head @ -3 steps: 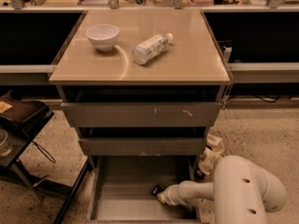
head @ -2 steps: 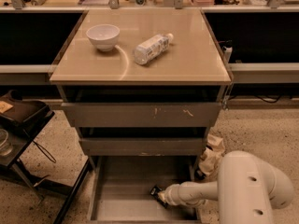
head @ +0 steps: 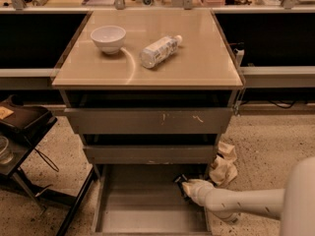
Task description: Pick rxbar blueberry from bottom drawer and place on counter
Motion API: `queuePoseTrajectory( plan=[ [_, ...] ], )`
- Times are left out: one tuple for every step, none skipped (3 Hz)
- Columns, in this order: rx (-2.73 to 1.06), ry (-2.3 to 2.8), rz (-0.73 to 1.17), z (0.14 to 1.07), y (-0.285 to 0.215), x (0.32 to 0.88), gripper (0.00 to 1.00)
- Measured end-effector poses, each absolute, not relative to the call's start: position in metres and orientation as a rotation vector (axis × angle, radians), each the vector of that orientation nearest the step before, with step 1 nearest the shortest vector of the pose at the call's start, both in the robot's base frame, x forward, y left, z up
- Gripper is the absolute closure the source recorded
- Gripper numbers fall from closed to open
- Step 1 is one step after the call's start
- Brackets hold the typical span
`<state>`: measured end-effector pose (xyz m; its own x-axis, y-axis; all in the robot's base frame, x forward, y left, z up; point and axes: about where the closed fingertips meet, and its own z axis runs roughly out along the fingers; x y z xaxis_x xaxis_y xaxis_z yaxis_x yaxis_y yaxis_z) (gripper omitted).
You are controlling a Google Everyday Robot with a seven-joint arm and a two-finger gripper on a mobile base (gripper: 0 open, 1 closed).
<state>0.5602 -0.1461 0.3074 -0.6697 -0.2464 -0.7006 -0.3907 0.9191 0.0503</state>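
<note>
White gripper point(head: 191, 187), hold unclear, at dark flat rxbar blueberry point(head: 179, 179), two o'clock in grey metal bottom drawer point(head: 142, 208); lift to beige bench point(head: 197, 58) apparently under way.

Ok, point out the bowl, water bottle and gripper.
white bowl point(head: 108, 38): camera view, outer wall.
water bottle point(head: 156, 52): camera view, white label.
gripper point(head: 184, 184): camera view, its tip, back right of bottom drawer point(head: 142, 208).

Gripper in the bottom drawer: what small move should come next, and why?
Probably draw the gripper toward the open front of the bottom drawer before lifting further. It sits at the right rear corner, at a small dark item, possibly the rxbar blueberry, close under the middle drawer front; the counter is above that.
</note>
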Motion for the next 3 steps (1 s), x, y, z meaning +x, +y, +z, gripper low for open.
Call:
queuePoseTrajectory(
  plan=[
    [-0.234, 2.267, 0.136, 0.395, -0.182, 0.541, 1.00],
    [-0.166, 2.255, 0.074, 0.458, -0.178, 0.503, 1.00],
    [-0.174, 2.293, 0.048, 0.472, -0.180, 0.475, 1.00]
  ],
)
